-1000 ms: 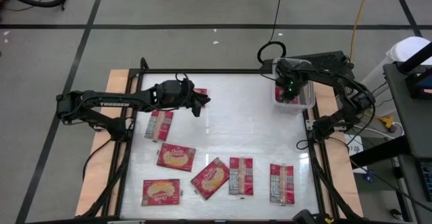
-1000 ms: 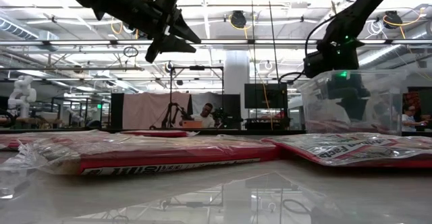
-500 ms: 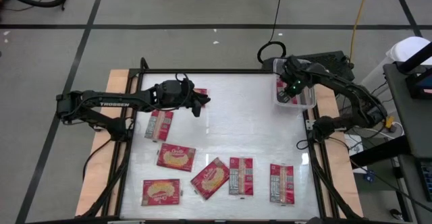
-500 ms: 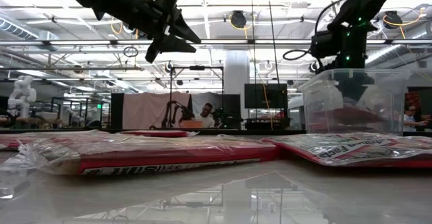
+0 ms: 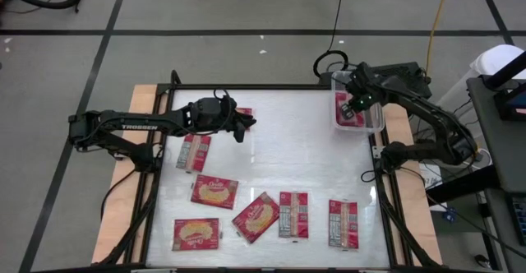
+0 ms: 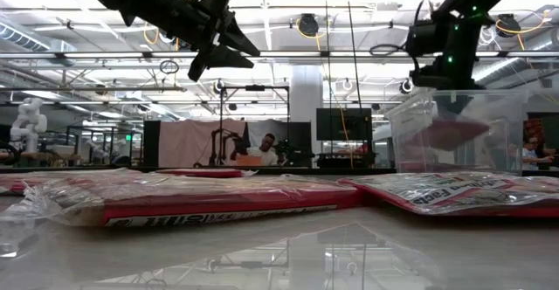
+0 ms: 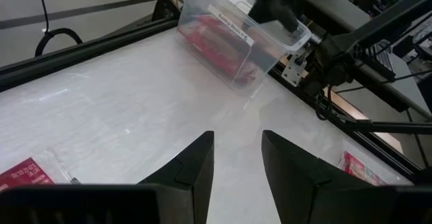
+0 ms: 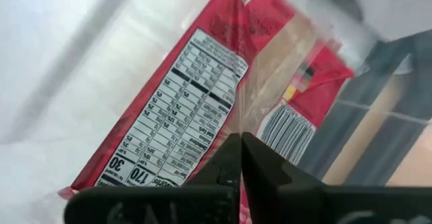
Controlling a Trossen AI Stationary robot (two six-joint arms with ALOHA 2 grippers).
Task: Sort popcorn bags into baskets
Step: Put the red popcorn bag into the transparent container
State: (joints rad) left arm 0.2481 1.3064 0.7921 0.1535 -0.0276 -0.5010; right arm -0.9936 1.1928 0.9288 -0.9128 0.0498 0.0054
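My right gripper [image 5: 355, 106] hangs over the clear basket [image 5: 359, 131] at the table's back right corner, shut on the clear wrapper seam of a red popcorn bag [image 8: 196, 109] whose printed grey-white panel faces the wrist camera. From the low view that bag [image 6: 454, 133] floats tilted inside the basket [image 6: 403, 141], under the gripper [image 6: 452, 93]. My left gripper [image 5: 242, 126] hovers open above the table's back left, nothing between its fingers [image 7: 192, 166]. Several more popcorn bags lie flat on the table, such as one [image 5: 193, 151] by the left arm and one [image 5: 343, 223] at the front right.
Other packets lie along the front: [image 5: 214, 192], [image 5: 196, 233], [image 5: 256, 217], [image 5: 293, 215]. One more packet [image 5: 244, 112] peeks out beside the left gripper. A black frame [image 5: 246, 87] borders the table. A person [image 6: 266, 148] sits far off in the room.
The right gripper has risen from deep in the basket, and the red bag has come up with it. The left arm has not moved.
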